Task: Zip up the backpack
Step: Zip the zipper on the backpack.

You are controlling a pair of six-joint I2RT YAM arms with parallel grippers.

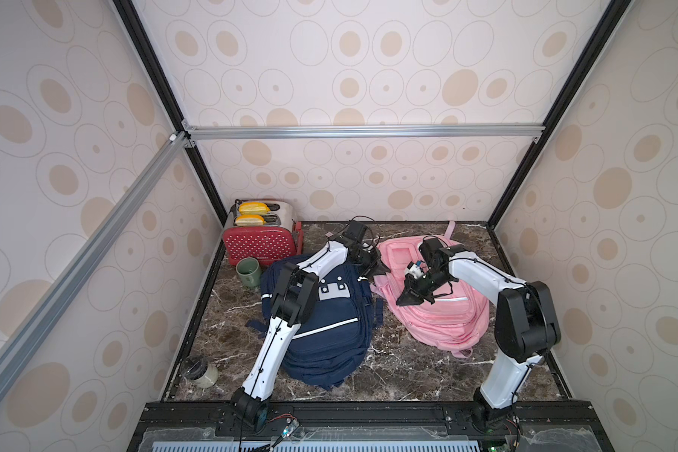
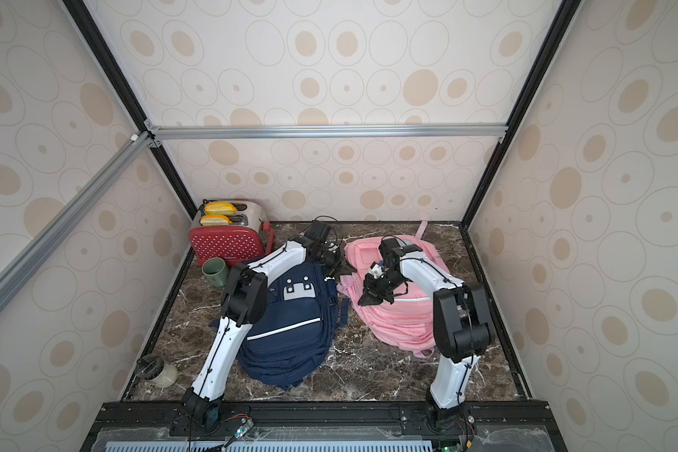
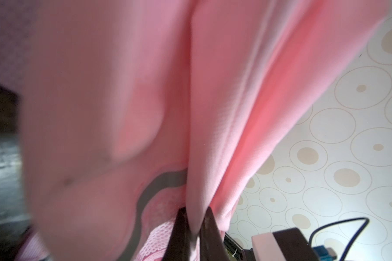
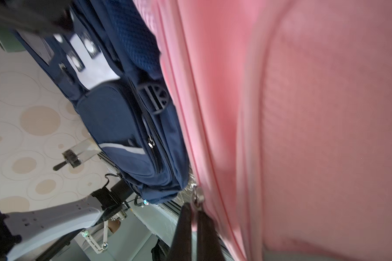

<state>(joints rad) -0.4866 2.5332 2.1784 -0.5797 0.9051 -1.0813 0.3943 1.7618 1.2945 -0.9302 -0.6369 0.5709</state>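
My wrist views mostly blurred pink cloth, little detail I can read, soft pink fabric backpack [image 1: 447,325] flat on dark marble counter [image 1: 388,371], left pincer [image 3: 196,218] clamped on its fold, right pincer [image 4: 194,209] closed on small metal zipper pull [image 4: 197,196].

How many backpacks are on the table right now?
2. The navy-blue fabric backpack lies on the robot's left half of the dark marble tabletop; the pink fabric backpack lies on the right half. No third seems hidden.
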